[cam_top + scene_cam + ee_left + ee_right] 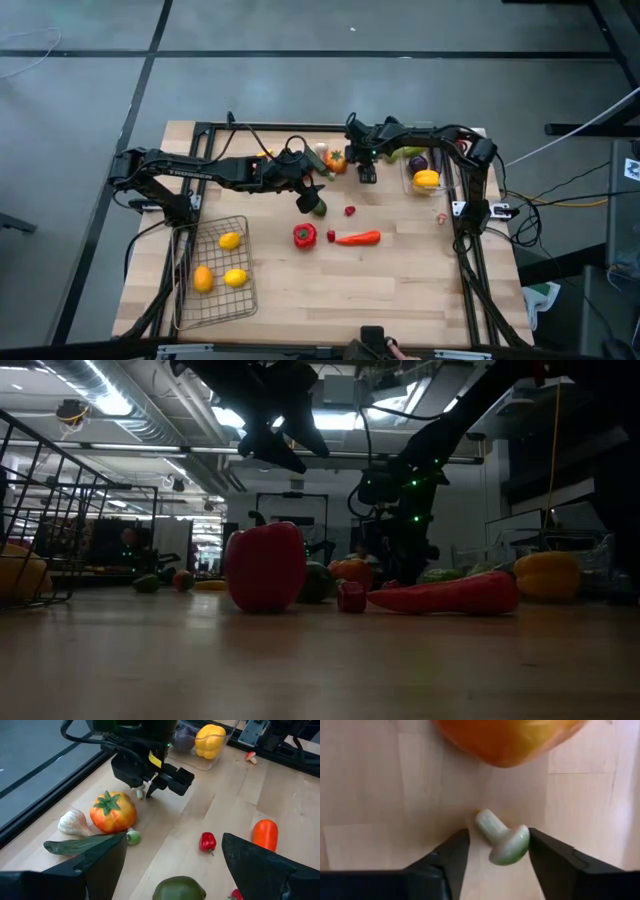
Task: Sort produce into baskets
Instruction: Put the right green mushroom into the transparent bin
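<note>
A small pale green mushroom (501,839) lies on the table beside an orange tomato (112,812). My right gripper (497,835) stands over it near the table's far middle, open, a finger on either side of it. My left gripper (174,839) hangs open above the table's middle, over a green fruit (179,887), touching nothing. The wire basket (215,222) at the near left holds three yellow and orange pieces. The clear bin (408,180) at the far right holds a yellow pepper (426,179) and a purple piece. My right gripper comes from above, pointing steeply down. One finger (555,860) meets the side of the mushroom's cap (522,840); the other finger (452,857) stands apart from it. The mushroom lies on its side on the table.
A red pepper (304,235), a long red-orange piece (357,238) and a tiny red pepper (350,210) lie mid-table. A garlic bulb (72,822), a long green piece (75,845) and a small green piece (132,837) lie by the tomato. Another mushroom (441,217) lies near the bin.
</note>
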Controlling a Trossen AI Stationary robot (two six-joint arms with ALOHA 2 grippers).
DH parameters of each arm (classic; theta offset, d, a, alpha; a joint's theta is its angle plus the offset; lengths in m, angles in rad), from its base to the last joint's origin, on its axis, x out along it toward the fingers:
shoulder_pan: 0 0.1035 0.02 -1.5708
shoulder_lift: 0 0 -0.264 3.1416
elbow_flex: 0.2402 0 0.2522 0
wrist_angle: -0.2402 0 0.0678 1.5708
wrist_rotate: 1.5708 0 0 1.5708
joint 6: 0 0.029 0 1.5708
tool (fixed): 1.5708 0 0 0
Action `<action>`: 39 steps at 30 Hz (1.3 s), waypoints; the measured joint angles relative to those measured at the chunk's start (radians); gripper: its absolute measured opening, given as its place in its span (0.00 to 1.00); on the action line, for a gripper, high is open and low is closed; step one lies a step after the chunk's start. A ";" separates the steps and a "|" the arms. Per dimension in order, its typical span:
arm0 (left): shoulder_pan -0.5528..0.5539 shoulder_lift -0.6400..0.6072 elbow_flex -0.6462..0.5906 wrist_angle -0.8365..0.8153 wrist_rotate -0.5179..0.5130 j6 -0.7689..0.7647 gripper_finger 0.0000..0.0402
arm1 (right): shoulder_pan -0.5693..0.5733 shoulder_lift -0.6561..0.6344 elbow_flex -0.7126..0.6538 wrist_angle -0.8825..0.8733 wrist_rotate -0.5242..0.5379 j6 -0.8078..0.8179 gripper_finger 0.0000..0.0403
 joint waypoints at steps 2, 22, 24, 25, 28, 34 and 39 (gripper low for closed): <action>0.000 0.000 0.000 0.000 0.000 0.000 0.80 | 0.001 0.000 0.000 -0.003 0.000 0.000 0.43; 0.000 0.000 0.000 -0.005 0.000 0.000 0.80 | 0.000 -0.183 -0.004 -0.177 0.086 0.004 0.29; 0.000 0.000 0.000 -0.005 0.000 0.000 0.80 | 0.000 -0.232 -0.004 -0.217 0.107 0.004 0.29; 0.000 0.000 0.000 -0.005 0.000 0.000 0.80 | 0.000 -0.255 -0.004 -0.240 0.117 0.004 0.29; 0.000 0.000 0.000 -0.004 0.000 0.000 0.80 | 0.000 -0.322 -0.004 -0.319 0.153 0.005 0.29; 0.000 0.000 0.000 -0.004 0.000 0.000 0.80 | -0.008 -0.428 -0.003 -0.486 0.280 0.054 0.29; 0.000 0.000 0.000 -0.005 0.000 0.005 0.80 | -0.063 -0.446 -0.003 -0.589 0.325 0.138 0.29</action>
